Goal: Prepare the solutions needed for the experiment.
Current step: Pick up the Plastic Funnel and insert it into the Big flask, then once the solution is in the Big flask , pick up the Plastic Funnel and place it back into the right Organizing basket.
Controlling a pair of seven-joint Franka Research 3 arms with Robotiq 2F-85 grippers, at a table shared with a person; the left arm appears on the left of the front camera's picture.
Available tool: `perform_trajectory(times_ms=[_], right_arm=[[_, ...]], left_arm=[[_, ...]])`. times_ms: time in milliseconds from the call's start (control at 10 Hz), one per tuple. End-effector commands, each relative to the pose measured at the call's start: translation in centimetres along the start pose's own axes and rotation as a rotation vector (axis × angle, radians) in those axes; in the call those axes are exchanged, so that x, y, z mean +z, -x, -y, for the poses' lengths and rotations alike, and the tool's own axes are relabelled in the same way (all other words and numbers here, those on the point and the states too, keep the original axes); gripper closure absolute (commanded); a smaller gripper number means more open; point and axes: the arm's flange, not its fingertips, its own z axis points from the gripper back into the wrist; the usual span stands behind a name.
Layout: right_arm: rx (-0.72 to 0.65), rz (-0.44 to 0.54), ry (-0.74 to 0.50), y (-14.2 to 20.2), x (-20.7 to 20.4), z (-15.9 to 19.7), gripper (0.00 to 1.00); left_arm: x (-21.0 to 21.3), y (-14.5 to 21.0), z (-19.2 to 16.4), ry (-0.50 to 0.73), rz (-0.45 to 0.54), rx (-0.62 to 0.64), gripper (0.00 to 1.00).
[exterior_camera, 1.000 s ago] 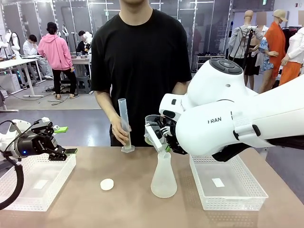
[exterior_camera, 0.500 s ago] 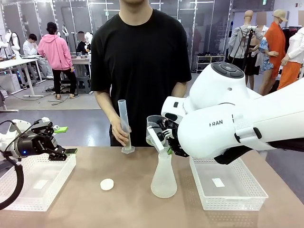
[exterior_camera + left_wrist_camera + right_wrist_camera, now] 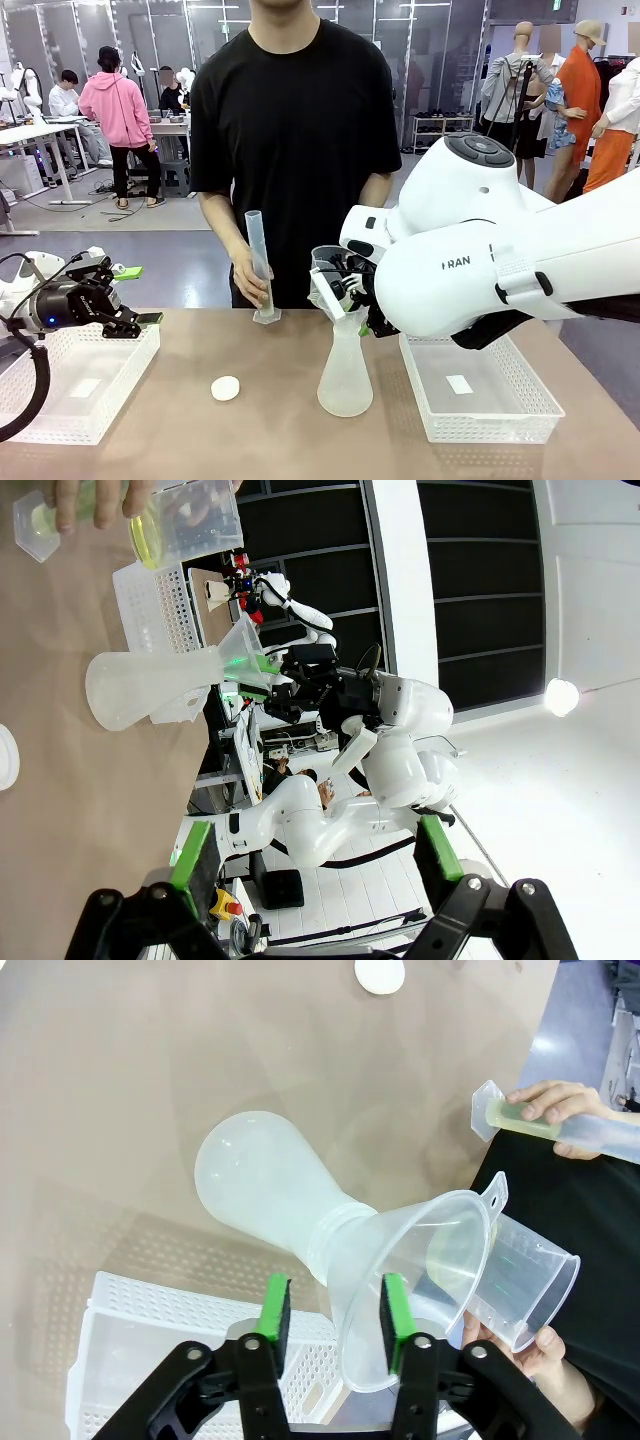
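Observation:
My right gripper [image 3: 352, 296] [image 3: 333, 1310] is opening around a translucent funnel [image 3: 337, 300] [image 3: 425, 1260] seated in the neck of a conical flask [image 3: 345, 375] [image 3: 268, 1185]. The person holds a tilted measuring cup [image 3: 325, 262] [image 3: 520, 1270] just behind the funnel. Pale yellow-green solution [image 3: 148, 542] pools in that cup. Their other hand holds a graduated cylinder [image 3: 258, 262] [image 3: 560, 1125] with a shallow layer of solution [image 3: 525, 1112] at its base. My left gripper [image 3: 138, 295] [image 3: 314, 850] hangs open over the left basket, holding nothing.
White mesh baskets stand at the left [image 3: 80, 385] and right [image 3: 480, 395] of the brown table. A small white round cap [image 3: 226, 388] [image 3: 380, 972] lies left of the flask. The person stands close at the far edge.
My right gripper shifted slightly right and down with the funnel, which now sits straighter in the flask neck. The cup came lower toward the funnel. The left arm stayed still.

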Motion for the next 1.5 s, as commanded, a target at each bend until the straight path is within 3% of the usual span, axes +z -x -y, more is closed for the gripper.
perform_trajectory(times_ms=[0, 100, 1400], right_arm=[[-0.029, 0.016, -0.001, -0.13, 0.28, -0.46, 0.35], [-0.023, 0.000, -0.023, -0.08, 0.34, -0.42, 0.21], [-0.002, 0.000, -0.001, -0.01, -0.02, -0.02, 0.21]], left_arm=[[-0.12, -0.10, 0.09, 0.009, 0.011, -0.006, 0.00], [-0.12, -0.10, 0.09, 0.009, 0.011, -0.006, 0.00], [-0.12, -0.10, 0.09, 0.009, 0.011, -0.006, 0.00]])
